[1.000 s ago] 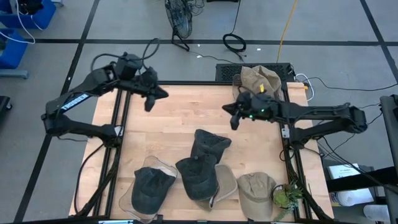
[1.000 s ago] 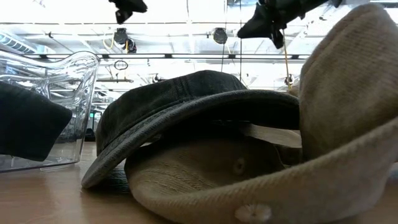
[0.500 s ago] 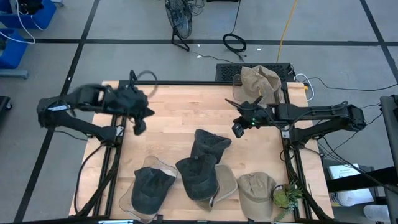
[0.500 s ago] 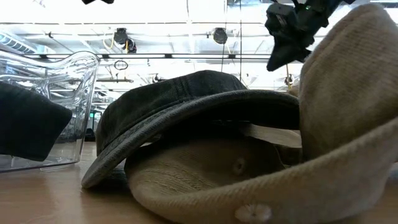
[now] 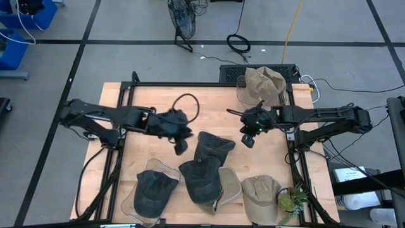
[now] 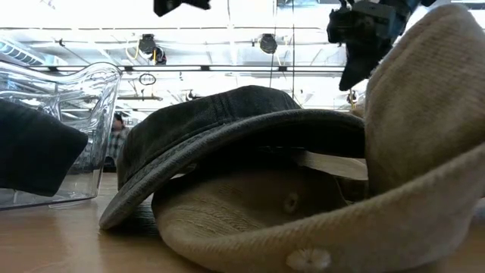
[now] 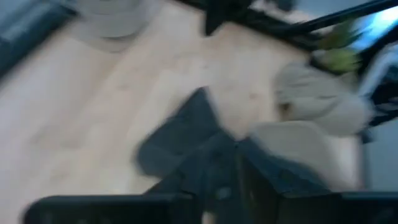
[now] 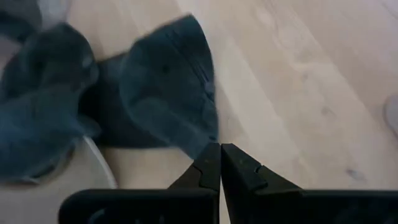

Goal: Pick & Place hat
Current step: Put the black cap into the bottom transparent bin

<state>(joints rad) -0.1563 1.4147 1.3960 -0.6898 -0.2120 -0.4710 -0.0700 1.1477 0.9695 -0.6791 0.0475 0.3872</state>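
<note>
Several caps lie near the table's near edge. A dark cap (image 5: 212, 149) lies by the centre, and a second dark cap (image 5: 201, 180) overlaps a tan cap (image 5: 230, 187). Another dark cap (image 5: 152, 190) sits in a clear tub, and a tan cap (image 5: 261, 196) lies to the right. My right gripper (image 5: 248, 140) (image 8: 219, 163) is shut and hovers just right of the centre dark cap's (image 8: 165, 93) edge, touching nothing. My left gripper (image 5: 180, 144) hangs in the air left of that cap (image 7: 186, 134). Both grippers show high up in the low view, left (image 6: 182, 6) and right (image 6: 362, 42).
A tan hat (image 5: 262, 82) rests at the table's far right corner. A clear plastic tub (image 6: 61, 114) stands at the near left and a small green plant (image 5: 292, 199) at the near right. Bare wood (image 5: 190, 104) spans the far half of the table.
My left arm has swung out from the far left corner toward the table's middle, ending beside the centre dark cap. My right gripper has moved toward the near edge and dropped lower, toward that same cap.
</note>
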